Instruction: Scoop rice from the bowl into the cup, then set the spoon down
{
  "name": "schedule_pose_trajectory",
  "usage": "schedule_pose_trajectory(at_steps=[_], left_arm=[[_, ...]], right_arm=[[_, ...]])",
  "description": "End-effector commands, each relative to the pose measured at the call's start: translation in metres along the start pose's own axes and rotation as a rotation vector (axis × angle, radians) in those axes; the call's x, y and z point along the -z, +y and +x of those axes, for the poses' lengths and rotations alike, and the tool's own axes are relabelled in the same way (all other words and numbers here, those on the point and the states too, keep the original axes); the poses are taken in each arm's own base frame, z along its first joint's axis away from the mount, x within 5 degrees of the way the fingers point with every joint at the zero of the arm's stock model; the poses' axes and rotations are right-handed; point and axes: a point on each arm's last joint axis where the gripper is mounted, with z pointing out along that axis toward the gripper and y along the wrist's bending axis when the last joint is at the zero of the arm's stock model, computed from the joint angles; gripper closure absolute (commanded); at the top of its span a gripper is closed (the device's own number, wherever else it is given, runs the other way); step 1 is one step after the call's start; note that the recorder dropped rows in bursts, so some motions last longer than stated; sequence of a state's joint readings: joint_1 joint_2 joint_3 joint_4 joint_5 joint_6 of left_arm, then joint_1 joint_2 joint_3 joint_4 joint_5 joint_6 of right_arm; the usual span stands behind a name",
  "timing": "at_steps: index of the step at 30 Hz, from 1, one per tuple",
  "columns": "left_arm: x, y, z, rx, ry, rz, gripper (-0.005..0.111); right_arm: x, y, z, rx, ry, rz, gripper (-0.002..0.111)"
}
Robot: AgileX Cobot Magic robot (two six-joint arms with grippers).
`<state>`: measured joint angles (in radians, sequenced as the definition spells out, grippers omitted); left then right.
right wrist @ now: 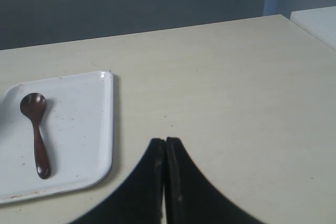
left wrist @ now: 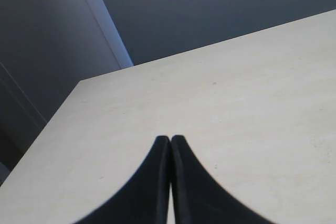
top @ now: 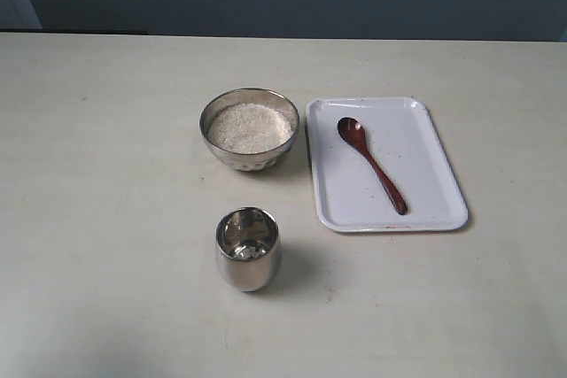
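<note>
Nearest the wrist cameras are the 2 grippers. The right gripper point(right wrist: 165, 142) has its fingertips pressed together with no visible gap and holds nothing; it sits over bare desk point(top: 106, 219), toward the right edge. The left gripper point(left wrist: 170, 140) is likewise fully closed and empty, aimed at the far left corner of the desk. Neither gripper appears in the exterior view.

Outward from the right gripper lies the white tray point(right wrist: 100, 145), near the right half of the desk. The spoon point(right wrist: 35, 132) lies flat on it, oval bowl toward the far edge of the desk, handle tip toward the near edge and angled right.

Handling, as a judgement:
1. The spoon is probably light, rigid and glossy, so it may slip between smooth fingers. Grasp the handle in its rear half, well clear of the oval bowl, so the scooping end stays free.
2. The handle lies flat on the tray; the fingers must open, straddle it and close low.

Just left of the tray stands the bowl point(top: 249, 128), filled nearly to the rim with rice point(top: 249, 127). The cup point(top: 247, 248) stands closer to the near edge, apart from the bowl, with a few grains visible at its bottom. Both steel vessels look light enough to slide if bumped. Rice is loose and will spill if the spoon tilts.
</note>
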<state>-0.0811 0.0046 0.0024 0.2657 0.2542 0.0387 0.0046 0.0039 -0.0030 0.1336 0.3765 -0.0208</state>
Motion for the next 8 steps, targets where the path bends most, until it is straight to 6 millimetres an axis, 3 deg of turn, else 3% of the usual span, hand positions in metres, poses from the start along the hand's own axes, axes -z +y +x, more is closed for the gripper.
schedule_pose_trajectory(at_steps=[1, 8], left_arm=[[0.0006, 0.0003, -0.0016, 0.005, -0.014, -0.001, 0.106], [0.0006, 0.0003, -0.0016, 0.005, -0.014, -0.001, 0.106]], right_arm=[[-0.0001, -0.0004, -0.0003, 0.001, -0.013, 0.006, 0.108], [-0.0001, -0.0004, -0.0005, 0.001, -0.015, 0.006, 0.108]])
